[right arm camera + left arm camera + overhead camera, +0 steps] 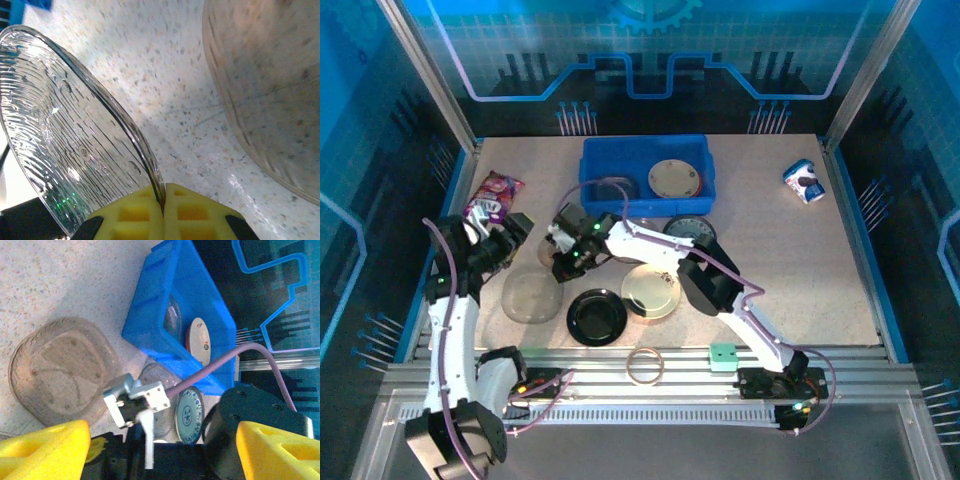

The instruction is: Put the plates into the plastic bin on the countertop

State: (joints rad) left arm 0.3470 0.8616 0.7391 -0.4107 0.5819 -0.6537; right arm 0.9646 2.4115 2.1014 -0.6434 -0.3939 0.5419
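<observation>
The blue plastic bin stands at the back of the countertop, with a speckled cream plate and a smoky plate in it. My right gripper is shut on the rim of a clear ribbed plate, tilted above the counter in front of the bin. My left gripper is open, just left of the right one. On the counter lie a clear plate, a black plate, a cream plate and a blue patterned plate.
A snack bag lies at the left edge and a small white and blue cup at the back right. A thin ring and a green block rest on the front rails. The right arm's purple cable crosses before the bin.
</observation>
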